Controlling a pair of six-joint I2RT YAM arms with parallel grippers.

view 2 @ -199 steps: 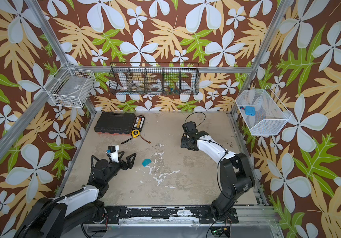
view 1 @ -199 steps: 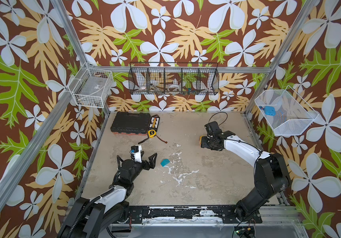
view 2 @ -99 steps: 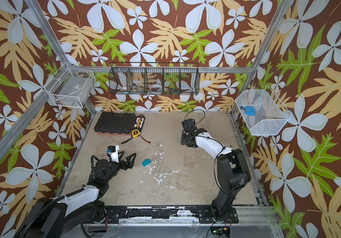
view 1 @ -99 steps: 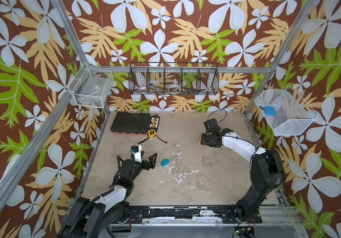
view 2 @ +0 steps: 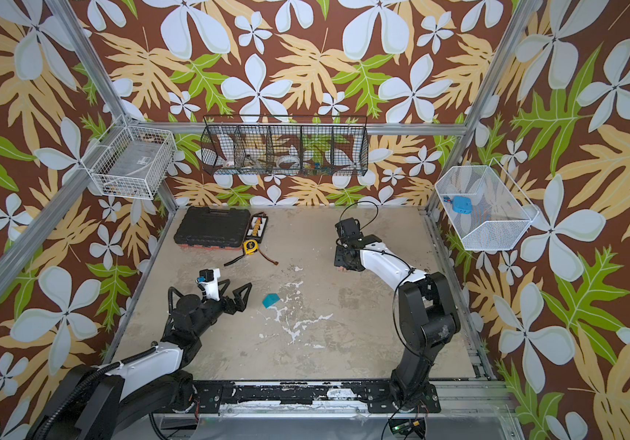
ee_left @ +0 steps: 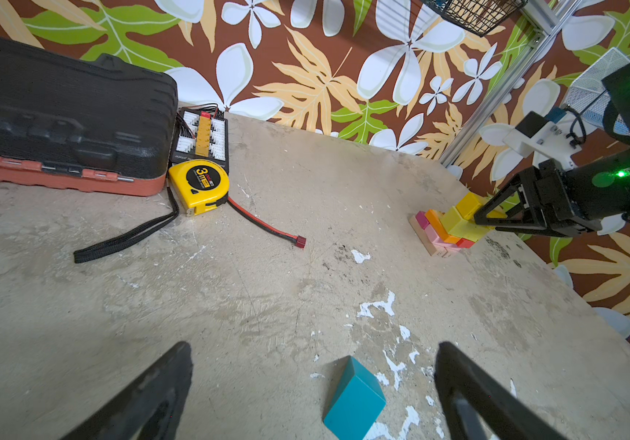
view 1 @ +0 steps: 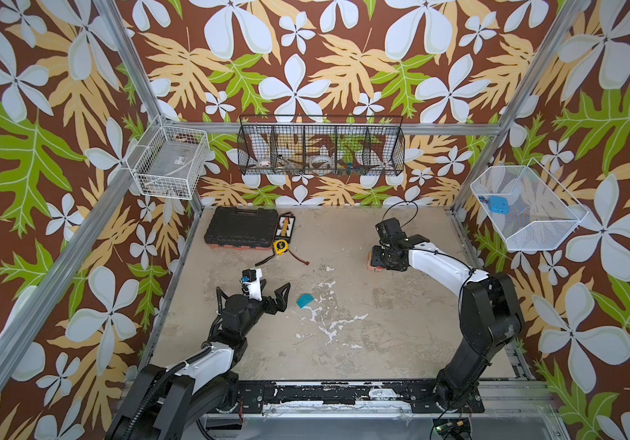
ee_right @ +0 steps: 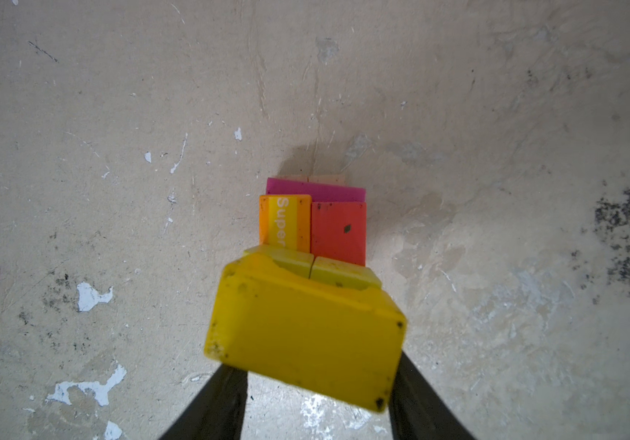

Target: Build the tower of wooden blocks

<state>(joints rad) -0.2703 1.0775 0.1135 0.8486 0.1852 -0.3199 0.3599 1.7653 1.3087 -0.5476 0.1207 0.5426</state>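
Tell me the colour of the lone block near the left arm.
Teal; the lone block shows best in the left wrist view.

A robot lab cell (no home, this): silver aluminium frame posts (view 1: 133, 64), floral-papered wall panels (view 1: 306, 57), black wire mesh basket (view 1: 321, 152).

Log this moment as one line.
left gripper: open, empty | teal block: loose on table | right gripper: shut on yellow block at tower top

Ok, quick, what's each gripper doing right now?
Left gripper: open, holding nothing.
Right gripper: closed on the yellow block, at the top of the tower.
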